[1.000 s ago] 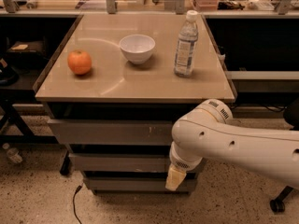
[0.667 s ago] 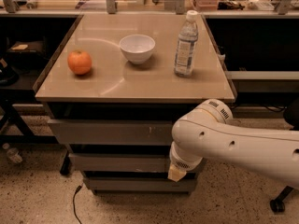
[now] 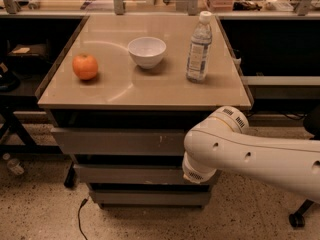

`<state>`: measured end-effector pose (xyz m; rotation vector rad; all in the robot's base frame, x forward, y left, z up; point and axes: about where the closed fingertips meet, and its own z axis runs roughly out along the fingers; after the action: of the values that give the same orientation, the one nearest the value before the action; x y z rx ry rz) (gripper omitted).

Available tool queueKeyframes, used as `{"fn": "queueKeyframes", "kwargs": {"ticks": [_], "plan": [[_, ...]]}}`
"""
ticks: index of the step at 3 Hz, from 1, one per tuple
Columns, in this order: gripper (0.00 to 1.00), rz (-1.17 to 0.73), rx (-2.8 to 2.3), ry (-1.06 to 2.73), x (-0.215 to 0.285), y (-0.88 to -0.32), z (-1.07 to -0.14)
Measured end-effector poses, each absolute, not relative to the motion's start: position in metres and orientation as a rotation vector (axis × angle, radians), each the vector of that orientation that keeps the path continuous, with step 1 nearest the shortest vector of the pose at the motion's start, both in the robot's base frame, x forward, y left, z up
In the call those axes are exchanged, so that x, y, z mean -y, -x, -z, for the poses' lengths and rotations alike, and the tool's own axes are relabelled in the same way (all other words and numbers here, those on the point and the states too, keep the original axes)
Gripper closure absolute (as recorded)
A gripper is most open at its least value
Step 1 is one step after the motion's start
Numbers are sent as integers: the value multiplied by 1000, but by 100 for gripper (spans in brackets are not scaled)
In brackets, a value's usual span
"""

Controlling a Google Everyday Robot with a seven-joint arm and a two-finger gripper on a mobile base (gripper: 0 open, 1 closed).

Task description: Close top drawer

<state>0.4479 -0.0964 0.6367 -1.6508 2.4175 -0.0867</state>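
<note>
Gripper: hidden behind the rounded white wrist [image 3: 197, 170] at the end of the arm [image 3: 260, 159]; open or closed cannot be told.
Gripper position: low, at the right end of the drawer fronts, level with the middle drawer front [image 3: 125, 174].
Top drawer [image 3: 115, 141]: seen just up and to the left of the gripper's place. It is the tallest grey front, and a dark gap is seen between it and the tabletop [image 3: 150, 91].
In the way: the right end of the top drawer is covered by the wrist and forearm.
Above the gripper: an orange [image 3: 85, 66] far left, a white bowl [image 3: 146, 51] in the middle, and a water bottle [image 3: 199, 46] standing upright almost straight above.
Below the gripper: the bottom drawer front [image 3: 145, 198], then speckled floor [image 3: 40, 204] with a dark cable [image 3: 80, 219] off to the left.
Materials: flat, handle-less, dull grey metal fronts, with small pale scratches noted right of centre on the top one. The tabletop is smooth, tan and glossy, the arm a white shell with small dark holes, and the bottle clear plastic with a white cap.
Change: a pale gripper tip was seen under the wrist a second ago and now is not. The drawer front is seen at the same place.
</note>
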Motion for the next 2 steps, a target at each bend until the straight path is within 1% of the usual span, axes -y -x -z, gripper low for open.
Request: {"fn": "queueKeyframes", "kwargs": {"ticks": [1,2], "plan": [[100,132,-2439,1574,104,-470,-637],[100,190,-2447,1502,112,-498,-643]]}}
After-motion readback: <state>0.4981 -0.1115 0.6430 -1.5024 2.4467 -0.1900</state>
